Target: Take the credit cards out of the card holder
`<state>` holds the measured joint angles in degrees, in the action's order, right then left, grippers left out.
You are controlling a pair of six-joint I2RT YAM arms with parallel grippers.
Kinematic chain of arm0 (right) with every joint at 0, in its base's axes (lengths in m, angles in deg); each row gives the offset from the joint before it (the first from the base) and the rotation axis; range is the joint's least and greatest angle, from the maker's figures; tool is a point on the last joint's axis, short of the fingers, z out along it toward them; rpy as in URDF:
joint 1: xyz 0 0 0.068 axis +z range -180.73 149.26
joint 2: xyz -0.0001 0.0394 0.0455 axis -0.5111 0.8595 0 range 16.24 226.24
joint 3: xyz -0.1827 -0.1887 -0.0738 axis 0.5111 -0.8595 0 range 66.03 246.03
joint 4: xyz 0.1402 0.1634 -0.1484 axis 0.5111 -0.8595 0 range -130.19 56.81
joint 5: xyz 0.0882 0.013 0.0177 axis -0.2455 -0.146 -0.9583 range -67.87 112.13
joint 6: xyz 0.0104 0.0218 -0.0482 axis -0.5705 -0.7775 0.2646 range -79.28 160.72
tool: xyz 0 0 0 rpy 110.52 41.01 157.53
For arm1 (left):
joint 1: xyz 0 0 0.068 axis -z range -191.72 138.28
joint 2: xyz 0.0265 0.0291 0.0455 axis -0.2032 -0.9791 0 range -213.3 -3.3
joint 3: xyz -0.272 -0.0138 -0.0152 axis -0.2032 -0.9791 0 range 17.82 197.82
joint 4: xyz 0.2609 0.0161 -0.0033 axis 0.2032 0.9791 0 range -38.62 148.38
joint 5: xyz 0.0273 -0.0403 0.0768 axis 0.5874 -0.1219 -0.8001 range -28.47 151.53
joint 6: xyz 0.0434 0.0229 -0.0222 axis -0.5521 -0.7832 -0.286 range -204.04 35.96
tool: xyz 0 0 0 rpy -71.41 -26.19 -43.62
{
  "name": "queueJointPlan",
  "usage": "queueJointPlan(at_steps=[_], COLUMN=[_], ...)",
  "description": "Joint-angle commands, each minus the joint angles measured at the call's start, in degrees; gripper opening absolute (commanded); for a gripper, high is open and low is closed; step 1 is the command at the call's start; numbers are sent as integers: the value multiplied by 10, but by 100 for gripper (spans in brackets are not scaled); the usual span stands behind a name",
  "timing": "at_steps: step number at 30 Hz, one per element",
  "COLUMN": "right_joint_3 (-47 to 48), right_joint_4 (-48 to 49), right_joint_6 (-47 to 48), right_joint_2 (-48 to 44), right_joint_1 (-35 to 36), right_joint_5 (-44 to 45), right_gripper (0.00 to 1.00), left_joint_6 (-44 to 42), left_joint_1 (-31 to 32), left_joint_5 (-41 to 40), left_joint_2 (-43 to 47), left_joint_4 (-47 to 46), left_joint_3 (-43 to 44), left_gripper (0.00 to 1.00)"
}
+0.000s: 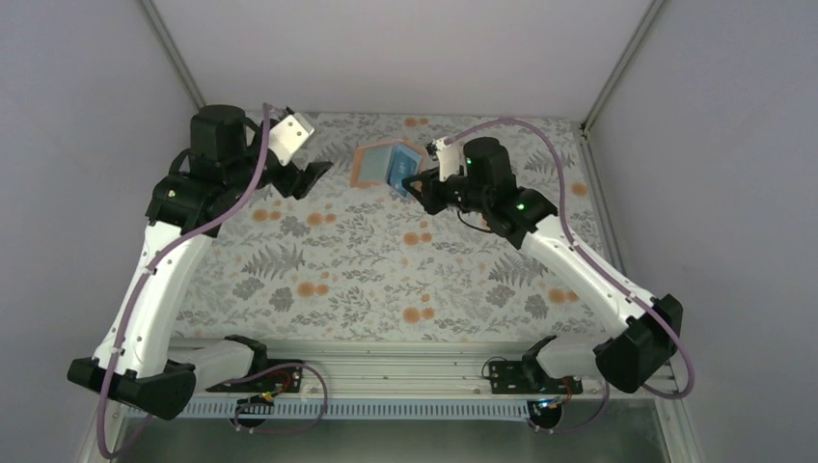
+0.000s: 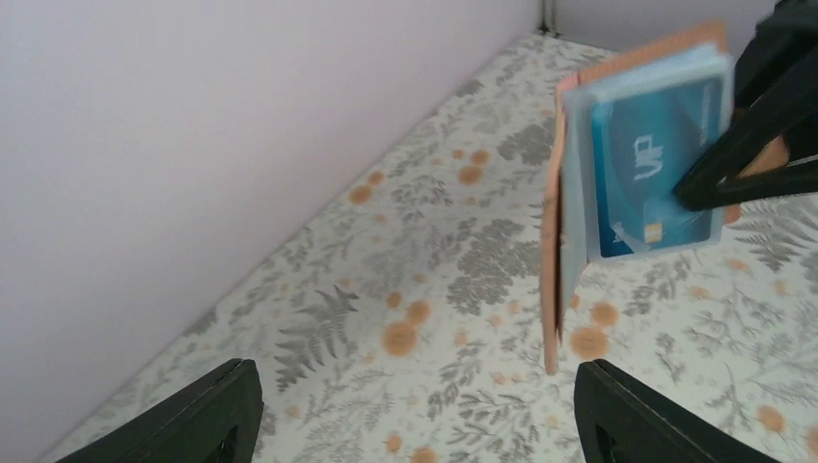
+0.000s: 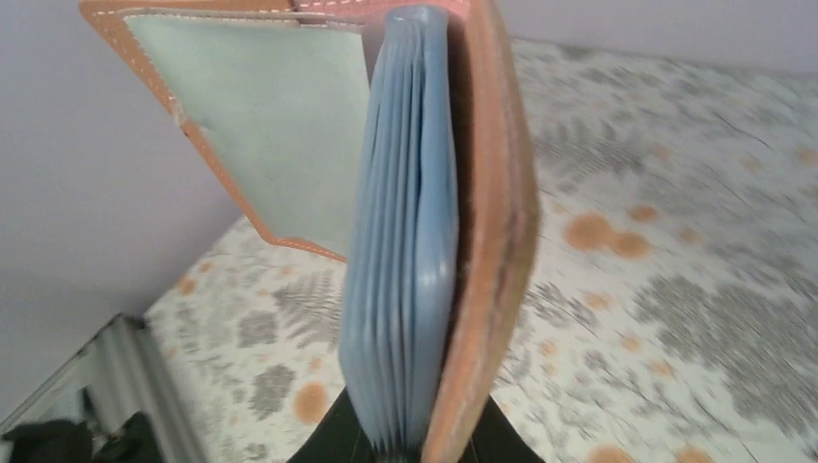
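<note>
Now: the right gripper (image 1: pixel 413 183) has the holder (image 1: pixel 378 166) at the far middle of the table (image 1: pixel 386 289).
Right gripper: its two fingers are squeezed together on the holder, one on each side. They pinch the long edge across from the fold.
Left gripper (image 2: pixel 415 424): its fingers are wide apart with nothing between them. It is near the holder, on its left, and not touching it.
Holder: it is brown and open like a book. It is held on edge, not flat.
Long side: in the left wrist view it runs up and down, tipped a little. The fold is on the side away from the right gripper.
Cover (image 3: pixel 260 135): one flap swings out to the left. The other flap lies against the sleeves.
Sleeves (image 3: pixel 405 241): they are a stack of clear bluish pockets, seen edge-on from the right wrist.
Card (image 2: pixel 656 164): it is blue and sits inside the front sleeve, its face turned to the left gripper. Its long side runs up and down, the same way as the holder.
Other cards: cannot tell.
Low corner: it hangs clear of the table.
</note>
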<state>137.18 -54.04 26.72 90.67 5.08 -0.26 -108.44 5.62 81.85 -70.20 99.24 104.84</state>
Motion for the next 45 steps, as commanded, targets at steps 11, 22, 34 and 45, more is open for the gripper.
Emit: queueJointPlan(at_steps=[11, 22, 34, 45], right_joint_3=[30, -15, -45, -42], right_joint_4=[-2, 69, 112, 165], right_joint_6=[-32, 34, 110, 101], right_joint_2=[47, 6, -41, -23], right_joint_1=[21, 22, 22, 31], right_joint_5=[65, -76, -246, -257], right_gripper=[4, 4, 4, 4], left_joint_6=[10, 50, 31, 17], left_joint_1=[39, 50, 50, 72], left_joint_5=[294, 268, 247, 335], left_joint_2=[-58, -105, -92, -103], left_joint_4=[10, -23, -12, 6], left_joint_3=[-31, -36, -22, -2], left_gripper=[53, 49, 41, 29])
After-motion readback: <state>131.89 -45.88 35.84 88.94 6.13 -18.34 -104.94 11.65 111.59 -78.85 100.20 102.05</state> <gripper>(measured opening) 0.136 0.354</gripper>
